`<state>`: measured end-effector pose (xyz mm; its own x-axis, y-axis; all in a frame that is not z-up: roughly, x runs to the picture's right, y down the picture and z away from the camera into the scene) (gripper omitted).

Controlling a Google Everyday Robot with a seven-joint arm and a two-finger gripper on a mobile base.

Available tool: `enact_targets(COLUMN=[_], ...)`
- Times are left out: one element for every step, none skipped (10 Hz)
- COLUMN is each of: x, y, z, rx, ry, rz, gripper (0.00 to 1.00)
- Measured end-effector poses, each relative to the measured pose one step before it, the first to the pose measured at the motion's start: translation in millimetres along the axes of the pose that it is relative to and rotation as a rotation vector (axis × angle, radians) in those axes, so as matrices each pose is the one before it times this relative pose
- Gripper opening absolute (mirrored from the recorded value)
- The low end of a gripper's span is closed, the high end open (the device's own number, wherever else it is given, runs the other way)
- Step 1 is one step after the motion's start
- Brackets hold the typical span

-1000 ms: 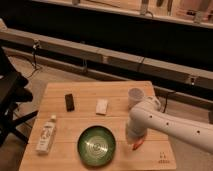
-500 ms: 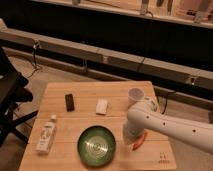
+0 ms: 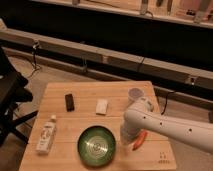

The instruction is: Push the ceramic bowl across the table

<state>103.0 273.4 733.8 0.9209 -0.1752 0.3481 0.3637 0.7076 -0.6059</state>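
One ceramic bowl (image 3: 96,145), green and glossy with pale rings at its centre, sits upright on the tabletop (image 3: 85,92), close to the near edge and about midway along it. Toward the near right corner a small dark mark (image 3: 162,157) shows on the planks. Just beside the bowl, on its side toward the right edge, the gripper (image 3: 126,139) is down low over the wood at the end of a white arm (image 3: 170,129) that reaches in across the right edge. Its fingers are together; they do not touch the bowl's rim. An orange-red thing (image 3: 140,140), long and slanted, shows just beside the gripper on the side away from the bowl, and it lies loose on the tabletop. A white bottle (image 3: 46,135) lies flat along the left edge near the near left corner, its cap pointing toward the far edge. Farther back, a small black block (image 3: 69,102) and a small white block (image 3: 102,106) lie near each other around the middle of the tabletop, both apart from the bowl. A white cup (image 3: 135,94) stands near the far right corner, just behind the arm's rounded joint. Beyond the far edge lies the floor (image 3: 50,70), with a dark chair (image 3: 10,95) off the left edge and a long low ledge (image 3: 100,52) carrying cables (image 3: 85,67).
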Motion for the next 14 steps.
enact_targets(x=[-3.42,-2.48,-2.12,-2.03,-2.24,-1.72,-1.20,-1.82,-1.59,-2.87,-1.79,-1.70,-1.75,-1.72], y=[-1.63,-0.83,-0.59,-1.01,-0.93,-0.77,-0.03,-0.69,-0.36,-1.36,-0.62,-0.69,-0.50,-0.30], z=[1.59,1.54,1.43,0.66,0.92,0.74,0.94,0.61,0.90,1.05,0.70,0.83,0.41,0.88], rx=[-0.00212,-0.00179,-0.00189,-0.00120,-0.00143,-0.00123,-0.00340,-0.00159,-0.00172,-0.00145,-0.00133,-0.00160,-0.00171,-0.00303], ry=[-0.00128,-0.00236,-0.00112,-0.00108,-0.00118,-0.00023,0.00050,-0.00082,0.00055,-0.00038,-0.00019,-0.00011,0.00014,0.00103], rz=[-0.00782,-0.00372,-0.00318,-0.00427,-0.00389,-0.00352,-0.00282,-0.00304,-0.00169,-0.00387,-0.00251,-0.00197,-0.00168,-0.00254], gripper=[0.02,0.02,0.02,0.02,0.02,0.02,0.02,0.02,0.02,0.02,0.02,0.02,0.02,0.02])
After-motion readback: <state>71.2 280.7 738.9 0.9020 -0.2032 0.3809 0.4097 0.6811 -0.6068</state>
